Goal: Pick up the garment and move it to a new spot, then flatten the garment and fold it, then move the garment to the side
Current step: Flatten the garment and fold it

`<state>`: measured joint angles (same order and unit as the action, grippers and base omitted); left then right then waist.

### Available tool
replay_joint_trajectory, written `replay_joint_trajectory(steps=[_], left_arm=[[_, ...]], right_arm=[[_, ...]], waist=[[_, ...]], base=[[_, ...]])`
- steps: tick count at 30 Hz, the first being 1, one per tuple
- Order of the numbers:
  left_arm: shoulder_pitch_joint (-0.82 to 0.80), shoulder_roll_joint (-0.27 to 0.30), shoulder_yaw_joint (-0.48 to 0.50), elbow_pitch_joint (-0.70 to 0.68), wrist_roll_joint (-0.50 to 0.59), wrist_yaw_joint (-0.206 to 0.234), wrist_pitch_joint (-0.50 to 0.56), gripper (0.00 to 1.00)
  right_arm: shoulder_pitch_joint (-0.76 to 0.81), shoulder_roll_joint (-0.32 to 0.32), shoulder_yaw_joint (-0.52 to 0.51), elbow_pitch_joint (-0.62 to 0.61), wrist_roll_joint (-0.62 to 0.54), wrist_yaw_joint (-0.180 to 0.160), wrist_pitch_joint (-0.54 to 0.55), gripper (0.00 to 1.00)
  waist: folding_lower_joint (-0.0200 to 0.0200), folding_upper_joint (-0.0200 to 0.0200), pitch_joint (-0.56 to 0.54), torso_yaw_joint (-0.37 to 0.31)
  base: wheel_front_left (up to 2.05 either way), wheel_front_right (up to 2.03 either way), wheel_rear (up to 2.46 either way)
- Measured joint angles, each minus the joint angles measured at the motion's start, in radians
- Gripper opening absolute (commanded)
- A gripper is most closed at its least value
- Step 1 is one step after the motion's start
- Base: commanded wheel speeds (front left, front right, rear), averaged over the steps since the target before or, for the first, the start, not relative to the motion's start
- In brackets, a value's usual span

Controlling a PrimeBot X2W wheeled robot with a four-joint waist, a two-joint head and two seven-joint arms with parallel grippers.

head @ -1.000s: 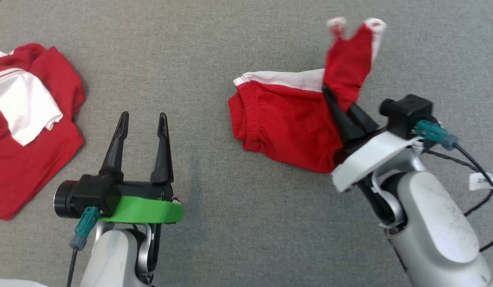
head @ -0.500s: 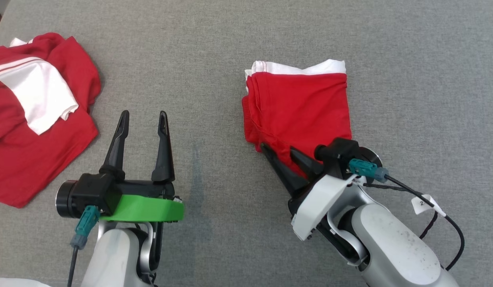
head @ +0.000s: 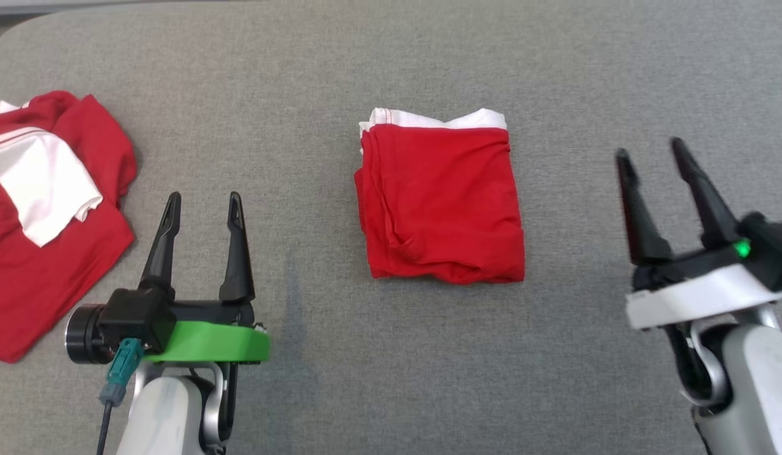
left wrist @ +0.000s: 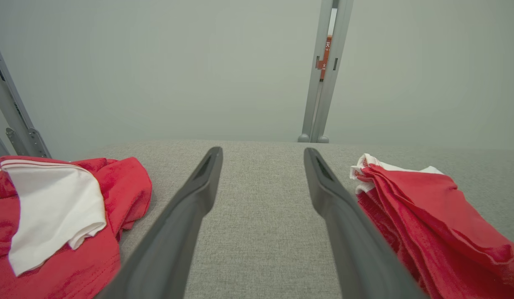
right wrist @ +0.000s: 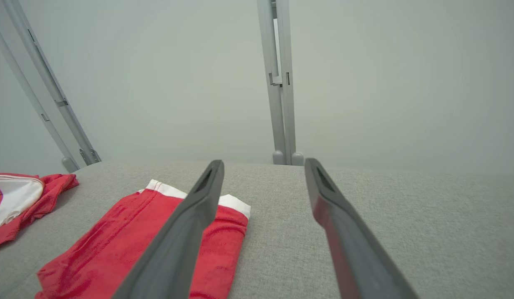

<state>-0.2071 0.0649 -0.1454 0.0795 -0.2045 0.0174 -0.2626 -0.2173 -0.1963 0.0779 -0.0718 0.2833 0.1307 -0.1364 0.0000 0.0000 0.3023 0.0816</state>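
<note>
Red folded garment (head: 441, 208), perhaps shorts, lies between left gripper (head: 204, 197) and blurred right gripper (head: 649, 148), both splayed empty.

A grey woven-fabric surface (head: 391, 354) carries a red cloth garment (head: 441, 202) with a white band along its far edge, folded into a flat rectangle. Well to that garment's left, apart from it, lies a crumpled red-and-white cloth heap (head: 43, 253).
</note>
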Motion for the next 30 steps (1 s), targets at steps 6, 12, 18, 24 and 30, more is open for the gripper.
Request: replay_joint_trajectory(steps=[6,12,18,24,30], left_arm=[[0.047,0.02,0.013,0.019,0.013,0.003,0.0,1.0],[0.107,0.038,0.008,0.04,0.014,0.005,0.005,1.0],[0.17,0.042,0.0,0.048,0.013,0.014,0.017,1.0],[0.203,0.043,-0.009,0.048,0.006,0.02,0.029,1.0],[0.218,0.043,-0.013,0.044,0.003,0.028,0.033,1.0]], right_arm=[[0.113,0.02,-0.098,-0.021,-0.019,0.0,0.022,1.0],[0.184,0.037,-0.093,-0.035,-0.031,0.0,0.046,1.0],[0.236,0.042,-0.067,-0.044,-0.031,0.0,0.06,1.0],[0.278,0.044,-0.069,-0.058,-0.031,0.0,0.073,1.0],[0.313,0.052,-0.082,-0.073,-0.032,0.0,0.08,1.0]], waist=[[0.0,0.0,-0.049,-0.023],[0.0,0.0,-0.111,-0.042],[0.0,0.0,-0.184,-0.056],[-0.0001,0.0,-0.244,-0.061],[-0.0001,0.0,-0.273,-0.058]], base=[[0.0,0.0,0.0],[0.0,0.0,0.0],[0.0,0.0,0.0],[0.0,0.0,0.0],[0.0,0.0,0.0]])
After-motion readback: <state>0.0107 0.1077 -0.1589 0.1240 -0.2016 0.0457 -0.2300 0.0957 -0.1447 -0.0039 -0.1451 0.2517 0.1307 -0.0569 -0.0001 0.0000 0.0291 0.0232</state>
